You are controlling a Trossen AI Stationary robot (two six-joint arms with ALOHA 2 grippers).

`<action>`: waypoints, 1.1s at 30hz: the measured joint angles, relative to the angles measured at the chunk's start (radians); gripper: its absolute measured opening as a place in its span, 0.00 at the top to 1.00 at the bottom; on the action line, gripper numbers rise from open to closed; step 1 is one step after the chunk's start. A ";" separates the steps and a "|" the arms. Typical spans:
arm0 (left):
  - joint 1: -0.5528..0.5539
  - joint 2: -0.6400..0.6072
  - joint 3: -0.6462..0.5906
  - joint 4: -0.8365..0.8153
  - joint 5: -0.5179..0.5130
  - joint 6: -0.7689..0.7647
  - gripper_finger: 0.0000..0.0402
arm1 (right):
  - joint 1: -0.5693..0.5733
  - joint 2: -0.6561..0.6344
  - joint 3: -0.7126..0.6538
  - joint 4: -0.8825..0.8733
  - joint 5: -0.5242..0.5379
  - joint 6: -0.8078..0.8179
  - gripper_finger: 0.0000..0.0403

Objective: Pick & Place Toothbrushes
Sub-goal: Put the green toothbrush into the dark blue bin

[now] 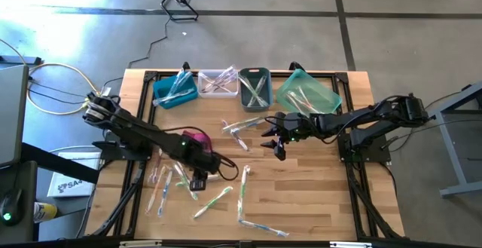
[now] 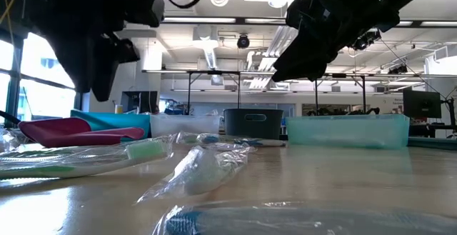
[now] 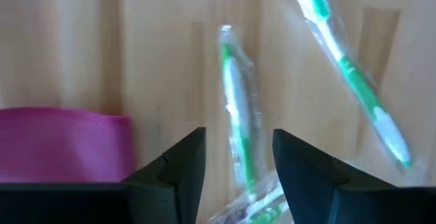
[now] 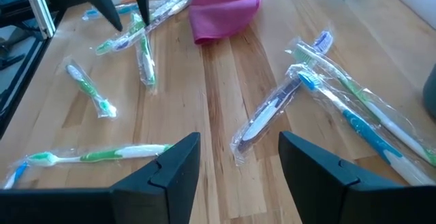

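I see the wooden table (image 1: 316, 203) filling the middle of the high view, with grey floor around it and, in the low view, a large workshop hall with ceiling lights behind. Four bins line the table's upper edge: blue bin (image 1: 175, 91), clear bin (image 1: 218, 83), grey bin (image 1: 254, 88) and teal bin (image 1: 309, 94), each already holding a few wrapped brushes, so I judge they are the drop points. The loose toothbrushes (image 1: 242, 195) lie scattered across the centre and lower left, near the magenta pouch (image 1: 197, 137). My left gripper (image 1: 199, 180) hangs just below that pouch, fingers apart over a green-handled brush (image 3: 235, 115), holding nothing. My right gripper (image 1: 277, 147) hovers right of centre, fingers spread and empty, facing a small cluster of brushes (image 4: 327, 94).
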 joint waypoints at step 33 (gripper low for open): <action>0.000 0.244 0.004 0.066 0.080 -0.067 0.59 | 0.000 0.000 0.000 -0.002 0.000 0.002 0.52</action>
